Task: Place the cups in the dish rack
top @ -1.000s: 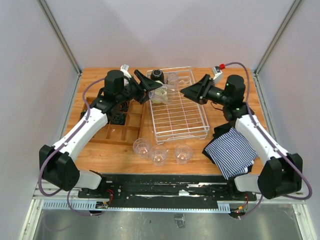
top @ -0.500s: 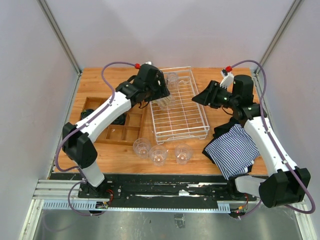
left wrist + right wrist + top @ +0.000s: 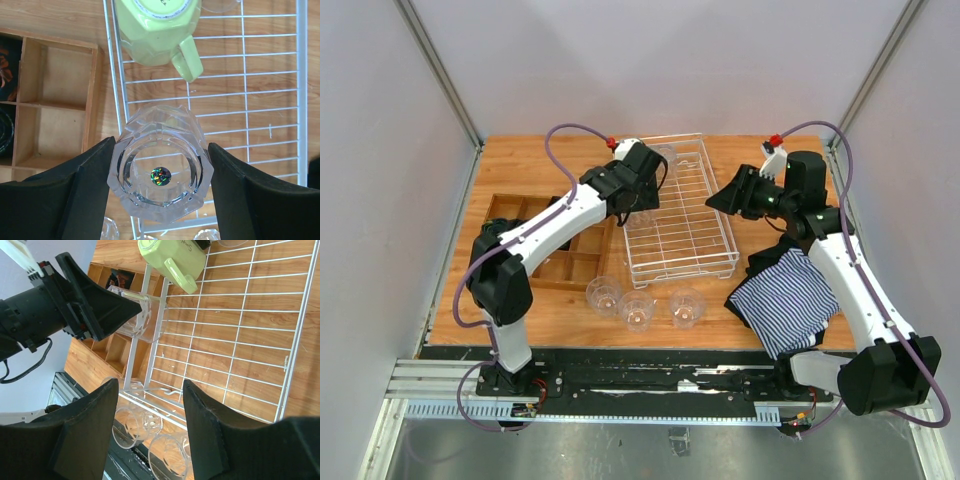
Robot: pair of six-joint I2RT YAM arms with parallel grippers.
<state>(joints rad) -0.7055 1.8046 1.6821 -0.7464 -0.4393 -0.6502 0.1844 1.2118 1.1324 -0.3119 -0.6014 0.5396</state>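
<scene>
Left wrist: clear tumbler (image 3: 160, 165) clamped between jaws.

- Wooden table (image 3: 520, 160), orange-brown top.
- White wire dish rack (image 3: 680, 268) stands on it, running from the far edge toward the middle.
- Brown compartment tray (image 3: 565, 265) lies just beside the rack, on the table's left half.
- Three clear tumblers (image 3: 638, 310) stand in a row near the near edge, just in front of the rack.
- Striped cloth (image 3: 785, 300) lies crumpled at the near right corner.
</scene>
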